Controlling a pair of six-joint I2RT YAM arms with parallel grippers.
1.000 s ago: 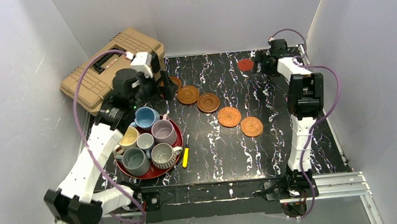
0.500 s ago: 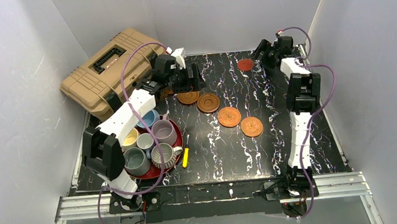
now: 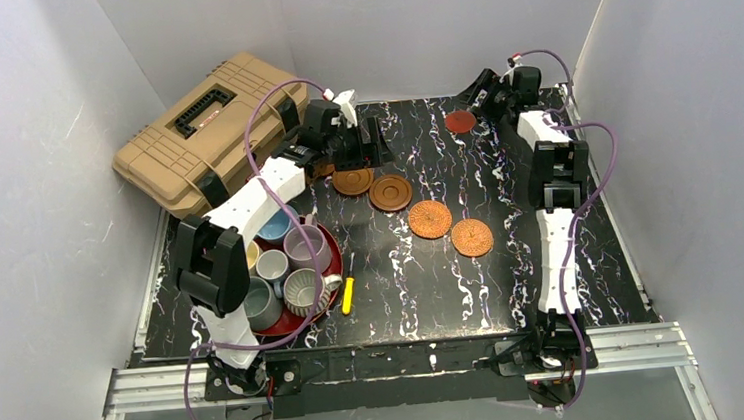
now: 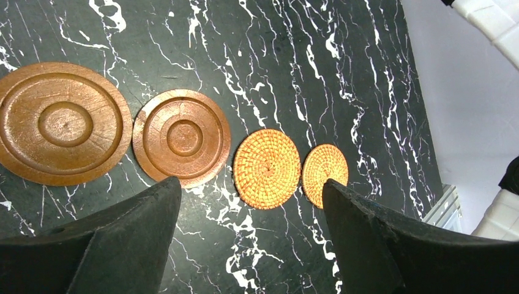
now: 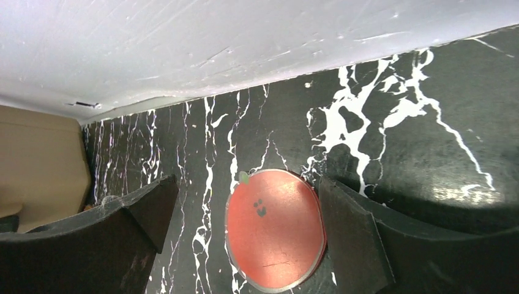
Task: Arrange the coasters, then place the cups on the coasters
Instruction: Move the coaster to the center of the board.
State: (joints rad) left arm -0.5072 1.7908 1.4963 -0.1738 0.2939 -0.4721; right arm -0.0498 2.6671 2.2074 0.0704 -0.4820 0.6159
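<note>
1. Top external view: on the black marbled worktop point(image 3: 425, 296), the cups sit packed on a red tray point(image 3: 292, 327) near the front-left corner. They are the light blue cup point(image 3: 279, 227), mauve cup point(image 3: 306, 247), small pale grey cup point(image 3: 272, 266), ribbed cup point(image 3: 304, 291) and grey-green cup point(image 3: 260, 301). The left arm hides most of the cream-yellow cup point(image 3: 251, 255).
2. A yellow screwdriver point(image 3: 349, 294) lies just beside the tray's right side, and a tan toolbox point(image 3: 201, 133) sits off the rear-left corner.
3. Five coasters slant from rear-left toward the middle: third wooden coaster (mostly hidden by the left gripper), wooden coaster point(image 3: 353, 181), second wooden coaster point(image 3: 390, 193), woven coaster point(image 3: 430, 218), second woven coaster point(image 3: 471, 237). The red coaster point(image 3: 459, 121) lies near the rear edge, right of centre.
4. The left gripper point(image 3: 371, 152) hangs just behind the wooden coaster. The right gripper point(image 3: 473, 100) is at the rear edge, just beside the red coaster.
5. Left wrist view: the left gripper point(image 4: 251, 184) has its fingers spread wide and grips nothing. Below it run the wooden coaster point(image 4: 64, 122), second wooden coaster point(image 4: 182, 138), woven coaster point(image 4: 267, 168) and second woven coaster point(image 4: 324, 171), each just beside the next.
6. Right wrist view: the right gripper point(image 5: 245, 184) has its fingers wide apart. The red coaster point(image 5: 275, 226) lies flat on the worktop between them, ungripped, close to the rear wall.
</note>
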